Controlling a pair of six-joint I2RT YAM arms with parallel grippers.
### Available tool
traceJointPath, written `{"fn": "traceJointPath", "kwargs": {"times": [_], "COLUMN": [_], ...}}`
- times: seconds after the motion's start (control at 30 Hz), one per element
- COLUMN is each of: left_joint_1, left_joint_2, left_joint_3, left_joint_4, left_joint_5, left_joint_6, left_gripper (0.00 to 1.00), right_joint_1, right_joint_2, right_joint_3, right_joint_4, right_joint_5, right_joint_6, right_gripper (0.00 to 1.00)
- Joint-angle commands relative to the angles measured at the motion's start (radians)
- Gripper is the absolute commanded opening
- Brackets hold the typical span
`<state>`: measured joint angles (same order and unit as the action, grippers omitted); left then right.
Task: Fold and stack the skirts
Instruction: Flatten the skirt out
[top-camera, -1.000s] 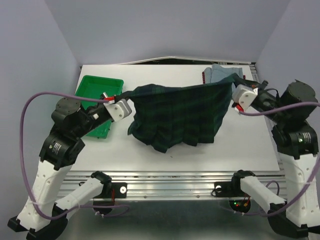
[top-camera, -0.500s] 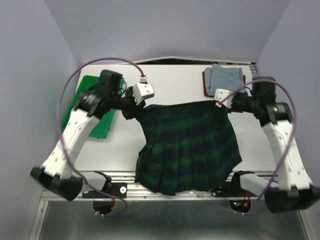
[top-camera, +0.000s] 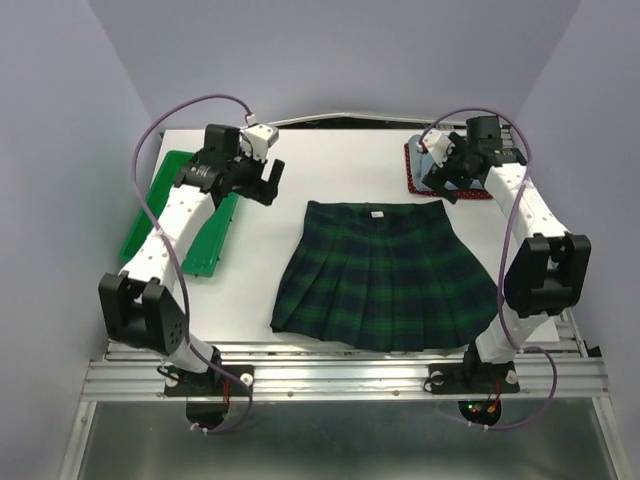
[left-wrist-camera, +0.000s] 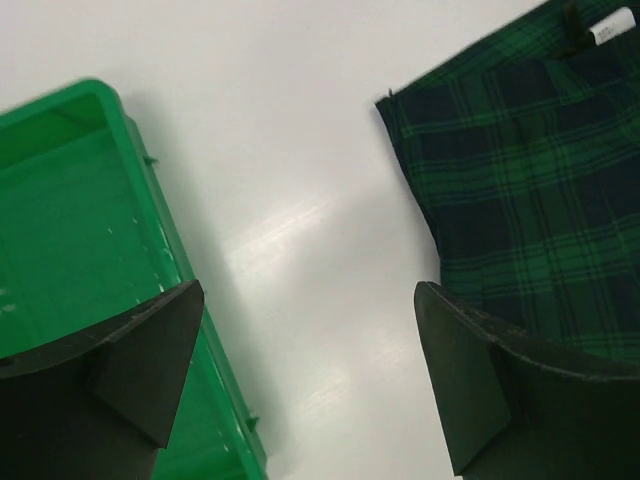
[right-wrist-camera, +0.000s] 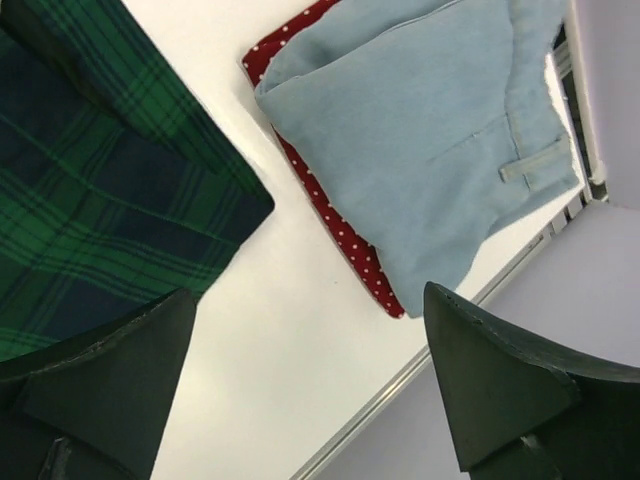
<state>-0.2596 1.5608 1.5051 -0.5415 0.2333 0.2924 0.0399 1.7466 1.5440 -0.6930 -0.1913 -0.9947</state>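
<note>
The plaid skirt (top-camera: 385, 275) lies spread flat on the white table, waistband toward the far side, hem near the front edge. My left gripper (top-camera: 272, 182) hovers open just beyond the skirt's left waist corner (left-wrist-camera: 520, 180), its jaws (left-wrist-camera: 308, 300) empty over bare table. My right gripper (top-camera: 440, 182) hangs open above the right waist corner (right-wrist-camera: 90, 190), with nothing between its jaws (right-wrist-camera: 308, 295). At the far right corner the folded denim skirt (right-wrist-camera: 420, 130) rests on top of the red dotted skirt (right-wrist-camera: 345, 240). The right arm partly covers that pile (top-camera: 430, 150) from above.
A bright green plastic tray (top-camera: 190, 240) sits along the table's left side, close under my left fingers (left-wrist-camera: 70, 200). The table's metal edge (right-wrist-camera: 420, 365) runs just past the folded pile. Purple cables loop above both arms.
Both grippers opened and let go of the plaid skirt, which dropped from hanging between them to lying flat. Both arms then drew away from it toward the far side.
</note>
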Motion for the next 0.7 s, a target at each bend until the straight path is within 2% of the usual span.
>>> {"fn": "traceJointPath", "kwargs": {"times": [0.0, 0.17, 0.23, 0.3, 0.33, 0.53, 0.67], "left_joint_1": [-0.001, -0.004, -0.009, -0.013, -0.016, -0.053, -0.063], "left_joint_2": [-0.113, 0.028, 0.062, 0.097, 0.119, 0.201, 0.254], "left_joint_3": [-0.210, -0.267, -0.289, -0.298, -0.307, -0.322, -0.327], "left_joint_4": [0.181, 0.118, 0.106, 0.109, 0.112, 0.130, 0.155], "left_joint_5": [0.056, 0.174, 0.190, 0.210, 0.204, 0.222, 0.247], "left_joint_6": [-0.110, -0.183, -0.202, -0.205, -0.213, -0.213, -0.226], "left_gripper": [0.99, 0.98, 0.92, 0.79, 0.76, 0.76, 0.72], "right_joint_1": [0.003, -0.008, -0.017, -0.028, -0.037, -0.055, -0.055], "right_joint_2": [-0.087, -0.098, -0.075, -0.038, -0.027, 0.030, 0.054], "right_joint_3": [0.010, -0.131, -0.168, -0.180, -0.199, -0.304, -0.347], "right_joint_4": [-0.066, -0.120, -0.158, -0.204, -0.212, -0.207, -0.220], "right_joint_5": [-0.040, -0.040, -0.036, -0.036, -0.036, 0.003, -0.007], "right_joint_6": [0.096, 0.094, 0.082, 0.067, 0.068, 0.051, 0.042], "right_gripper": [0.99, 0.93, 0.89, 0.81, 0.79, 0.66, 0.57]}}
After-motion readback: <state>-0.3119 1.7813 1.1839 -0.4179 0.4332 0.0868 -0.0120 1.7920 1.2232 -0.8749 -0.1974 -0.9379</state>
